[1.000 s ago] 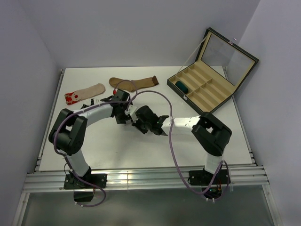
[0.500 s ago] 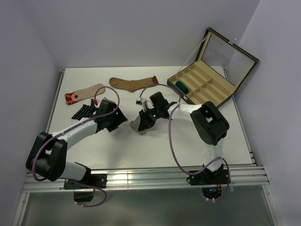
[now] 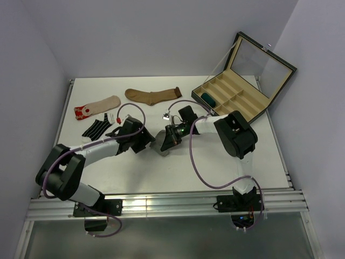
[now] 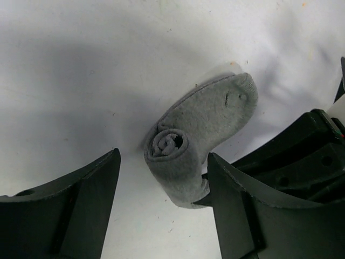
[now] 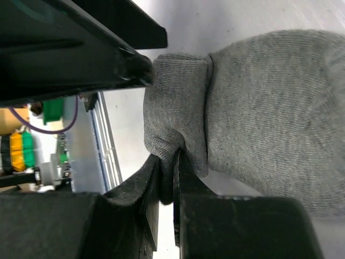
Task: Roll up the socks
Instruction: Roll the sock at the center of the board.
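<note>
Tightening the half-made roll looks like the step in hand, and it sits nearest, at the middle of the table (image 3: 161, 172). The grey sock (image 4: 215, 113) lies there with one end wound into a spiral (image 4: 170, 143) and its rounded toe end flat on the white surface. The right gripper (image 5: 168, 159) is clamped on a fold of that grey fabric at the roll's edge, with cloth pressed between its fingers. The left gripper (image 4: 164, 154) is spread wide, one finger on each side of the spiral; whether either brushes it I cannot tell. To do this well, I judge the right pinch should hold firm while the left closes gently across the spiral, since soft knit is likely to spring loose if released early, and the flat length should be wound on evenly. Farther back, the black-and-white striped sock (image 3: 97, 128), the beige red-toed sock (image 3: 102, 105) and the brown sock (image 3: 153, 96) lie flat, unrolled. Farthest right, the open case (image 3: 245, 105) holds a dark teal roll (image 3: 207, 99) in one compartment.
</note>
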Available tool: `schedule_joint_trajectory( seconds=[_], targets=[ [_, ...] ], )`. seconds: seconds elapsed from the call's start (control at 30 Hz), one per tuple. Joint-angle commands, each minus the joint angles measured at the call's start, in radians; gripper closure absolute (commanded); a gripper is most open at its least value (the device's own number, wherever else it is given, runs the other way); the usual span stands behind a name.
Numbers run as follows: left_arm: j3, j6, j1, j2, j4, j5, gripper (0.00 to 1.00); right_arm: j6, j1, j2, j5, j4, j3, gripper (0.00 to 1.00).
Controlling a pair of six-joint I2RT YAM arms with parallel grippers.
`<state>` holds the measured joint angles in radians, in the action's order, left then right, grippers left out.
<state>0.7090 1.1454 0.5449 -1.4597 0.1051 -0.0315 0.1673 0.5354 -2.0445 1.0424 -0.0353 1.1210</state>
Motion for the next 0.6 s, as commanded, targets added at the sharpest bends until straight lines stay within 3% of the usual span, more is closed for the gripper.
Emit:
schedule_joint_trajectory(
  seconds=[0.0, 0.37, 0.43, 0.57],
  targets=[
    [0.049, 0.016, 0.013, -0.043, -0.031, 0.004, 0.31, 0.024, -0.011, -0.055, -0.068, -0.061, 0.003, 1.0],
    [0.061, 0.039, 0.043, -0.126, 0.004, 0.001, 0.39, 0.037, -0.017, -0.06, -0.127, -0.091, 0.031, 1.0],
    [0.066, 0.04, 0.043, -0.142, 0.027, -0.005, 0.45, 0.035, -0.017, -0.049, -0.152, -0.097, 0.031, 1.0],
    [0.081, 0.027, 0.043, -0.177, 0.064, -0.007, 0.81, 0.014, -0.009, 0.041, -0.241, -0.106, 0.01, 0.91]
  ],
)
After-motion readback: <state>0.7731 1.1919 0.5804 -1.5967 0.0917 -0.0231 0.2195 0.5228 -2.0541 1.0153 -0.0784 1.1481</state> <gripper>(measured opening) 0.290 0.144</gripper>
